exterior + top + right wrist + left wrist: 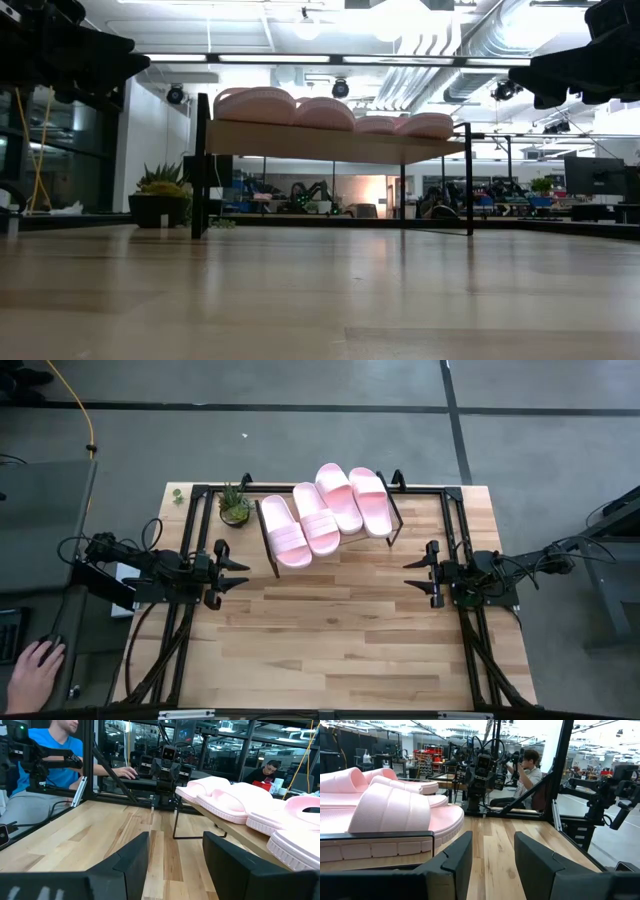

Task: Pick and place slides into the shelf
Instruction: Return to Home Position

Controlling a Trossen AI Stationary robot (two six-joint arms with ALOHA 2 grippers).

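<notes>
four slides (318, 520) lie side by side on the shelf (330, 142).

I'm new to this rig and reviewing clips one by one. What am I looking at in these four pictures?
Two robot arms work at a wooden table. One picture looks straight down, one looks level across the tabletop, and two come from cameras on the arms' wrists. Four pink slides lie side by side on the slanted shelf, beside a small potted plant. The left claw and right claw sit at the table's sides, open, holding nothing.
</notes>
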